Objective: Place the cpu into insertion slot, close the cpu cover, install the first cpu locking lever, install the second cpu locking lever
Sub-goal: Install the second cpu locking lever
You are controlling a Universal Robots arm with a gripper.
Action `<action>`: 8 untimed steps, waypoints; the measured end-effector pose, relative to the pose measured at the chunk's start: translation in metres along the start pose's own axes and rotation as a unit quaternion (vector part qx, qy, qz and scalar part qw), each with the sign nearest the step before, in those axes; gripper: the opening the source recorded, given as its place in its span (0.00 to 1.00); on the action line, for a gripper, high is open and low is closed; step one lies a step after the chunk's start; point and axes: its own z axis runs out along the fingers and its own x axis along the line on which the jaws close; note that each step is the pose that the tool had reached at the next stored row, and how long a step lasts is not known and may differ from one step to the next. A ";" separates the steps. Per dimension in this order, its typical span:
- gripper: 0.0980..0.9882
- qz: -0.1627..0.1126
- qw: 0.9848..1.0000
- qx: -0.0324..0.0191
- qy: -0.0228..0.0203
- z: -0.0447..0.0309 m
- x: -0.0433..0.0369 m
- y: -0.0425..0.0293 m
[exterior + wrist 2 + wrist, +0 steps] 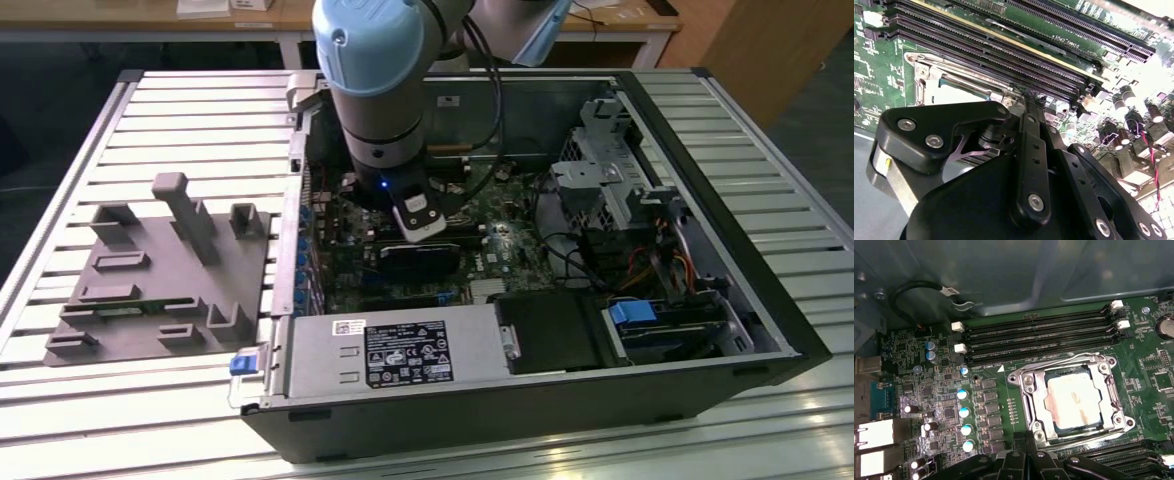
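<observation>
Inside the insertion slot (1071, 402) the cpu (1074, 401), cpu cover (1030, 397) shut, claw (1026, 100) pressed together.

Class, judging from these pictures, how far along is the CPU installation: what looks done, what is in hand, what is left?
Done: the cpu sits in the insertion slot, and the cpu cover looks closed over it. In hand: the tool is at the socket's edge, beside a wire locking lever; it grips nothing. Left: I cannot tell if either lever is latched.

Memory slots (1039, 337) close beside cpu cover (1070, 400)
</observation>
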 end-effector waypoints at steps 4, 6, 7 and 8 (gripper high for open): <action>0.00 0.000 1.000 0.000 0.000 -0.0003 -0.0003 -0.0010; 0.00 0.000 1.000 0.000 0.000 -0.0004 -0.0004 -0.0017; 0.00 0.000 1.000 0.000 0.000 -0.0003 -0.0004 -0.0020; 0.00 0.000 1.000 0.000 0.000 -0.0003 -0.0004 -0.0022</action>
